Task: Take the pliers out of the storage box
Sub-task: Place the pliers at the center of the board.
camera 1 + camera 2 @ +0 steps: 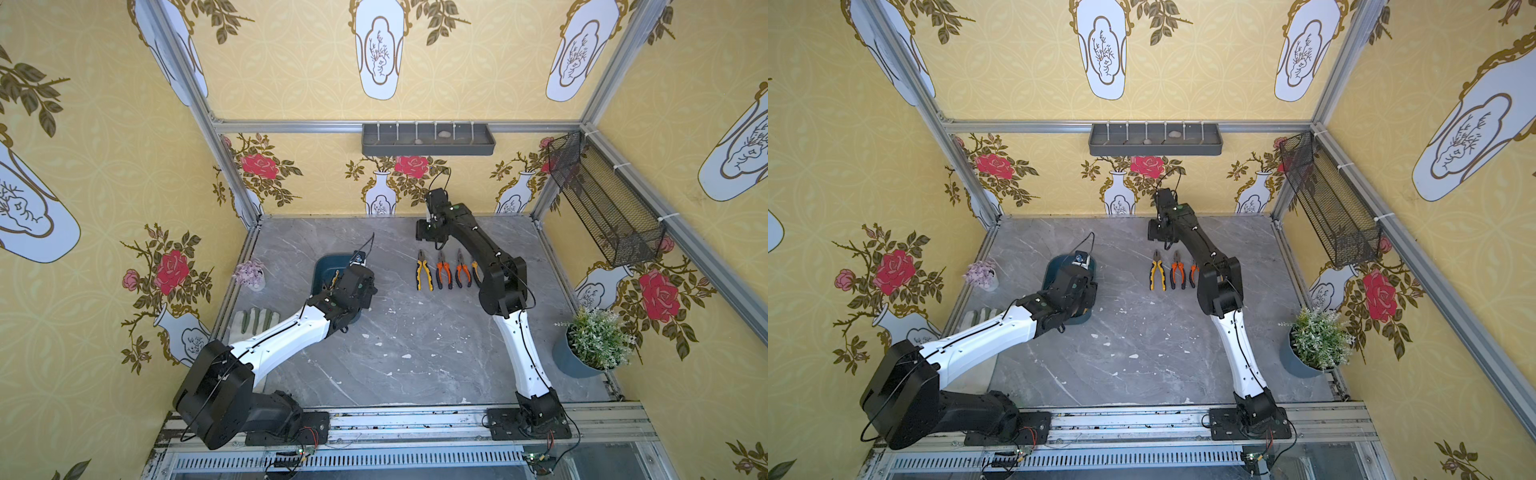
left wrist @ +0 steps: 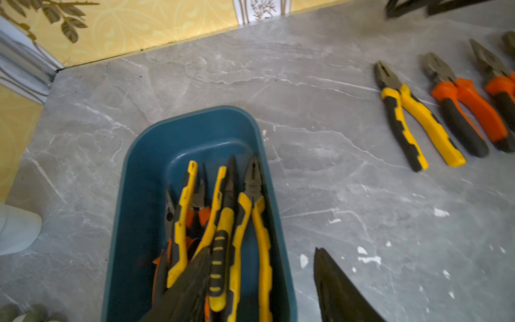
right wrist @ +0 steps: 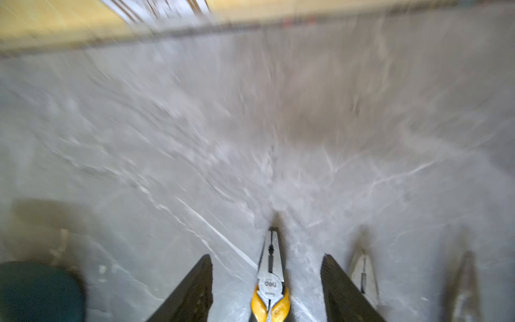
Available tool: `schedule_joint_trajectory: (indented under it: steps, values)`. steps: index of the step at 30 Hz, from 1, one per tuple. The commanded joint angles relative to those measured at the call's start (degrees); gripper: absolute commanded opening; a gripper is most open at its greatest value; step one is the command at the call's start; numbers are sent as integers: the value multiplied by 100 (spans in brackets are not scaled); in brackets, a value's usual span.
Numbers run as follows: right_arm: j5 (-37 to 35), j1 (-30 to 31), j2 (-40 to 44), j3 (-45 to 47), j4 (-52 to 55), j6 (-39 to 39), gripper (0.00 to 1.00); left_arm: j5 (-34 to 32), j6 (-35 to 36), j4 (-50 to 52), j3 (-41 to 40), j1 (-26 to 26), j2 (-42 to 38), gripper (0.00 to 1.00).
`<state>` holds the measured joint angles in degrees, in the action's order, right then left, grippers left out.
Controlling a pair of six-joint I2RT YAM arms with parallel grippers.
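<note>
Top views, both: storage box point(image 1: 323, 269) sits on the bench point(image 1: 395, 340) at the left, half hidden under the left arm point(image 1: 291, 328); its gripper is tucked beneath the wrist, unseen from here. Four pliers point(image 1: 424, 274) lie in a row on the bench, right of the box and well apart from it, noses toward the back wall. The fourth is partly behind the right arm point(image 1: 494, 266), whose wrist hangs over the row's box end.

Left wrist: left gripper point(image 2: 262, 251) fingers apart, holding nothing, poised over the box. Several pliers overlap inside, maybe five, count unsure. One finger point(image 2: 189, 287) is over the pile, the other looks to be outside the box wall. Step in hand, I judge: grab the next one. Best pick is the top yellow pliers point(image 2: 253, 189) lying along the wall on the row side. Shift so both fingers clear the rim, close across both handles just behind the pivot, lift straight up so neighbours don't drag; box may slide.

Right wrist: blurry. Right gripper point(image 3: 266, 256) fingers apart, a yellow-handled pliers point(image 3: 270, 278) lying on the bench between them with a gap each side, not clamped. Two more noses beside it. Should rise straight, not sideways into the row.
</note>
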<state>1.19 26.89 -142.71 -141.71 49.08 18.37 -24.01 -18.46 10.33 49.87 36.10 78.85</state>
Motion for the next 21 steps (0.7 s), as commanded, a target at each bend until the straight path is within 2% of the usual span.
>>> schedule_joint_trajectory:
  steps: [1, 5, 7, 10, 14, 21]
  values:
    - [-213, 41, 1187, 196, -25, -32, 69, 513, -464, 764, 415, -581, 164, 61]
    - [-241, 280, 2630, 1570, -328, -23, 68, 929, -636, 2045, 1472, -1389, 1062, 51]
    - [-278, 452, 3217, 2374, -398, 7, 67, 1115, -523, 2470, 1883, -1544, 1519, 50]
    - [-225, 690, 4108, 3595, -633, 195, 67, 1068, -313, 3054, 2396, -1558, 2114, 47]
    - [-210, 904, 5037, 5031, -878, 457, 67, 729, -207, 3339, 2559, -1497, 2450, 47]
    - [-241, 906, 6038, 6404, -1018, 610, 67, 504, -284, 3406, 2226, -1263, 2542, 43]
